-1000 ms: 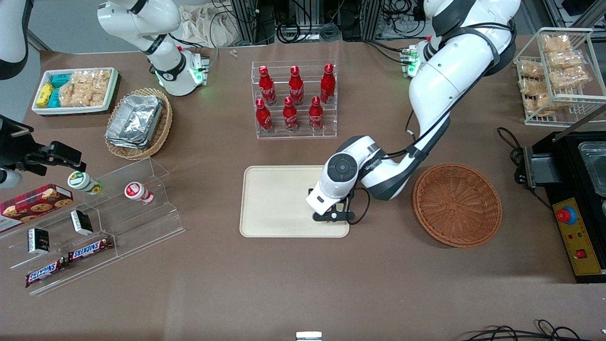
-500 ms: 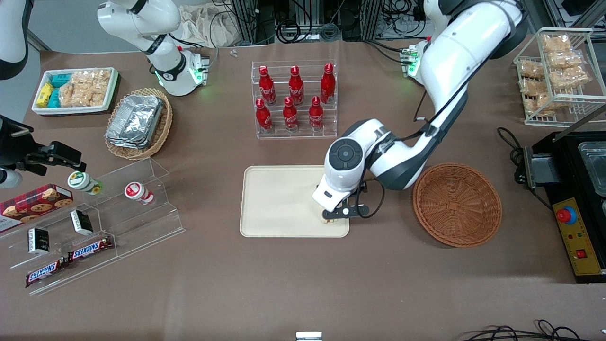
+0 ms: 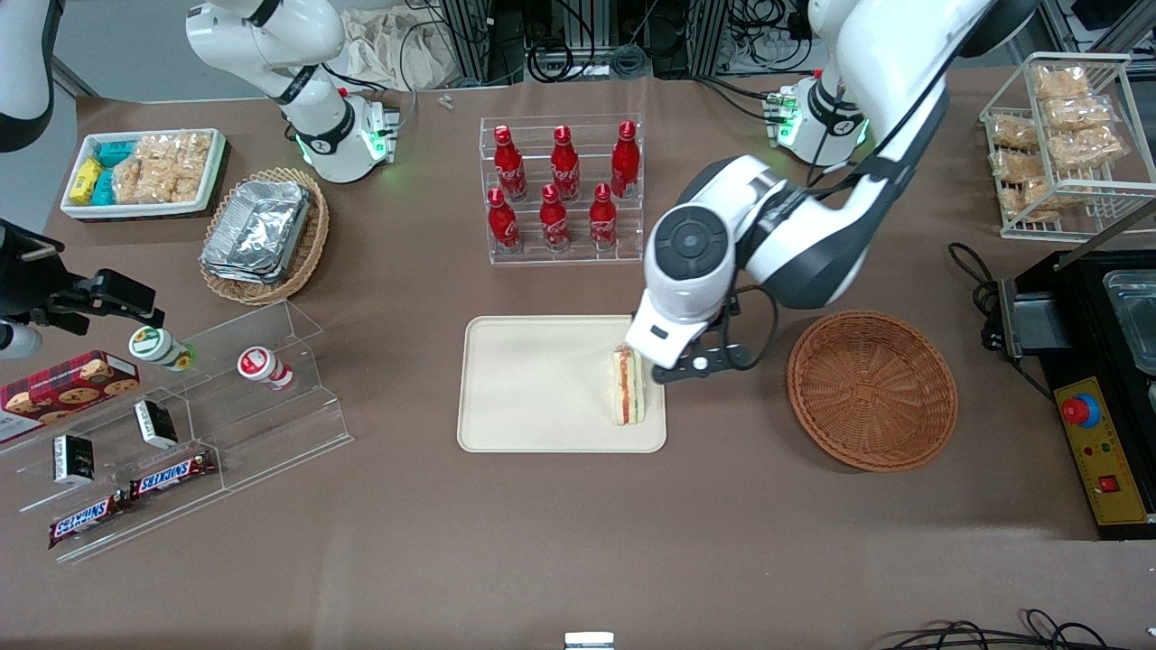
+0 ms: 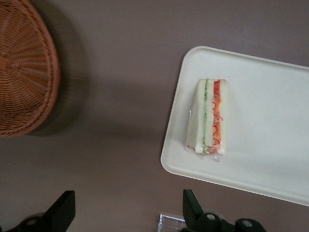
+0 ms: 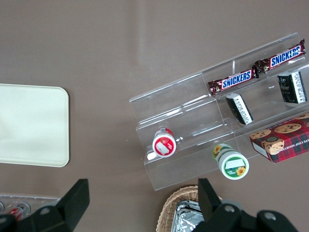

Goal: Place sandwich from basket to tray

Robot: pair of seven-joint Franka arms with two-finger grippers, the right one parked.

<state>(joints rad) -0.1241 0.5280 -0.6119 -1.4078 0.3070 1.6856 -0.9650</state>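
The sandwich (image 3: 627, 386) (image 4: 208, 117), a pale wedge with red, orange and green layers, lies on the cream tray (image 3: 542, 384) (image 4: 270, 121), close to the tray edge nearest the basket. The reddish-brown wicker basket (image 3: 871, 390) (image 4: 24, 67) sits beside the tray toward the working arm's end and holds nothing. My gripper (image 3: 691, 366) (image 4: 128, 215) hangs open above the bare table between tray and basket, well above the sandwich, with nothing between its fingers.
A clear rack of red bottles (image 3: 562, 190) stands farther from the camera than the tray. Toward the parked arm's end are an acrylic snack shelf (image 3: 181, 406), a tan basket with foil containers (image 3: 264, 233) and a white snack bin (image 3: 144, 171). A black appliance (image 3: 1102, 361) stands beside the basket.
My gripper has risen off the tray and moved sideways toward the wicker basket. The sandwich, hidden under the hand before, now lies uncovered on the tray.
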